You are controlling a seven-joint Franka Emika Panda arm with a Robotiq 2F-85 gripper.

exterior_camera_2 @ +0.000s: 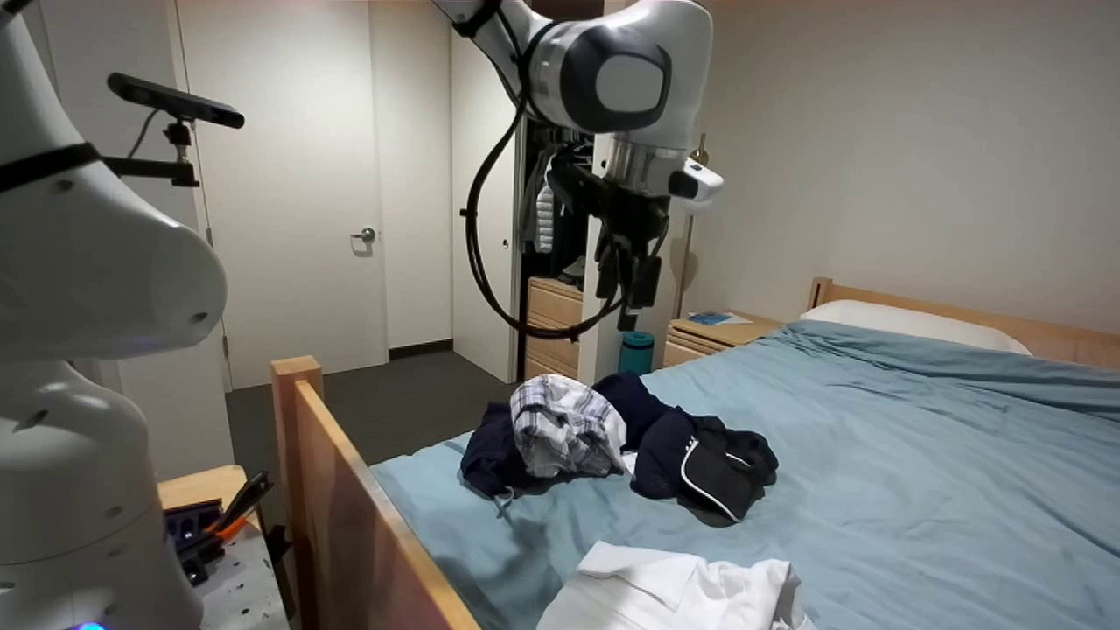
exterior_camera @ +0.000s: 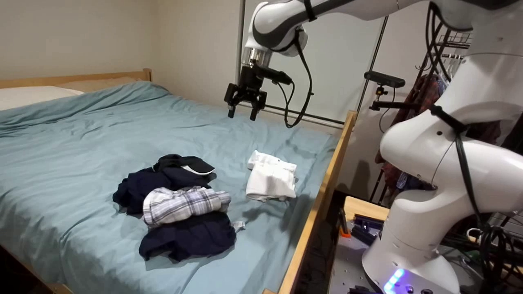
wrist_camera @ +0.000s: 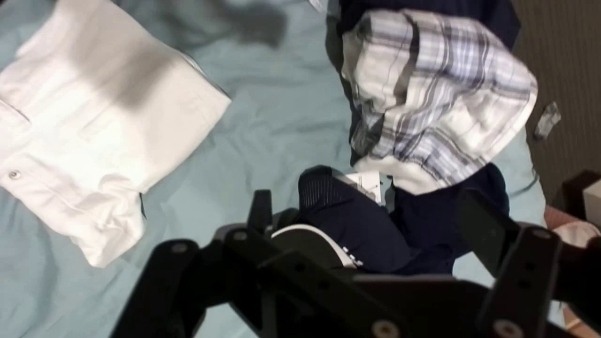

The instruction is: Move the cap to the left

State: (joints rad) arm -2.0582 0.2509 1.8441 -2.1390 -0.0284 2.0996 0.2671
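Observation:
The cap (exterior_camera: 197, 164) is small and dark with a pale edge along its brim. It lies on the far end of the heap of dark navy clothes (exterior_camera: 140, 188). In an exterior view the cap (exterior_camera_2: 722, 477) is at the heap's right end, its brim on the bed side. My gripper (exterior_camera: 242, 114) is open and empty, high above the bed, apart from the cap. It also shows high above the heap in an exterior view (exterior_camera_2: 634, 302). In the wrist view the cap's brim (wrist_camera: 307, 245) shows near the left finger of the gripper (wrist_camera: 371, 213); the rest is mostly hidden behind the gripper.
A white folded cloth (exterior_camera: 271, 179) lies on the blue-green bed (exterior_camera: 94, 139), apart from the heap. A plaid cloth (exterior_camera: 184, 204) lies on navy clothes. A wooden bed rail (exterior_camera: 314, 212) stands between the bed and the robot base.

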